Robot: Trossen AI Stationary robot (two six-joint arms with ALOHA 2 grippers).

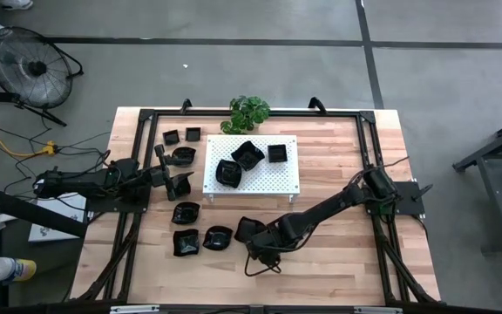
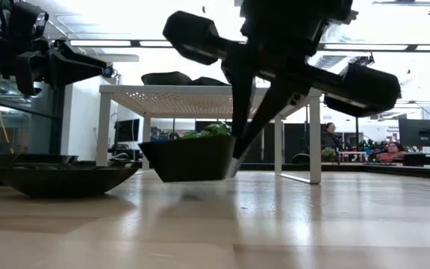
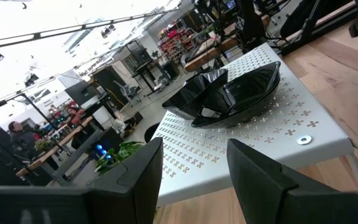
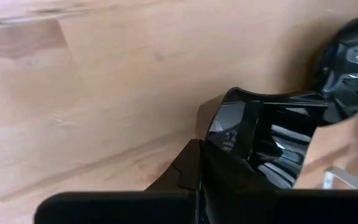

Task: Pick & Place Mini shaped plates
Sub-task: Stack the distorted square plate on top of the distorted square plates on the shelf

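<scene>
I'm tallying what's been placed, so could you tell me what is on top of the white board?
Three black plates sit on the white board. Two overlap, so anything beneath them is hidden.

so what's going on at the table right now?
The right gripper is down at the near middle of the table, shut on the rim of a small black plate. The left gripper hangs open beside the white perforated board, holding nothing. Three plates already sit on the board. Several more lie on the wooden table, near the left arm and at the front.
</scene>
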